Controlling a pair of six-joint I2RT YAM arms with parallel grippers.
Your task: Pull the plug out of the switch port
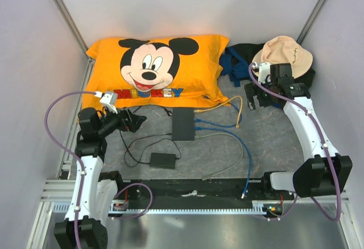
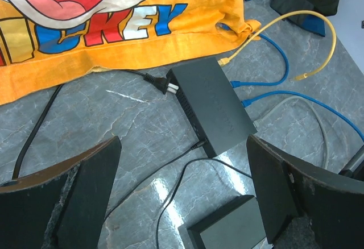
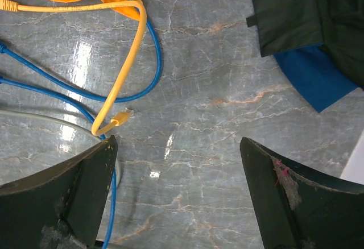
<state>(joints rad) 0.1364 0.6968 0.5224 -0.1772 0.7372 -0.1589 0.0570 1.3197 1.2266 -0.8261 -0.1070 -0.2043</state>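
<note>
Yellow-orange cable (image 2: 307,13) has its plug (image 2: 225,62) seated in the switch port (image 2: 221,66) on the black network switch (image 2: 219,104); left claw (image 2: 183,146) and right claw (image 3: 177,144) gape wide, empty; approach stage; next, pinch that plug.

One flat black box (image 1: 183,124), one small black brick (image 1: 162,160), two blue cables (image 2: 286,61), one yellow cable (image 2: 318,17), one grey cable (image 1: 227,137), one orange Mickey pillow (image 1: 153,70), one hat (image 1: 283,53), two robot arms (image 1: 85,172).

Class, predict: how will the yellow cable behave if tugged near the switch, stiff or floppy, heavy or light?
Probably floppy: the yellow cable lies in a loose loop. Likely light, being thin. Its free end would probably trail, and its plug may drag the small switch along.
</note>
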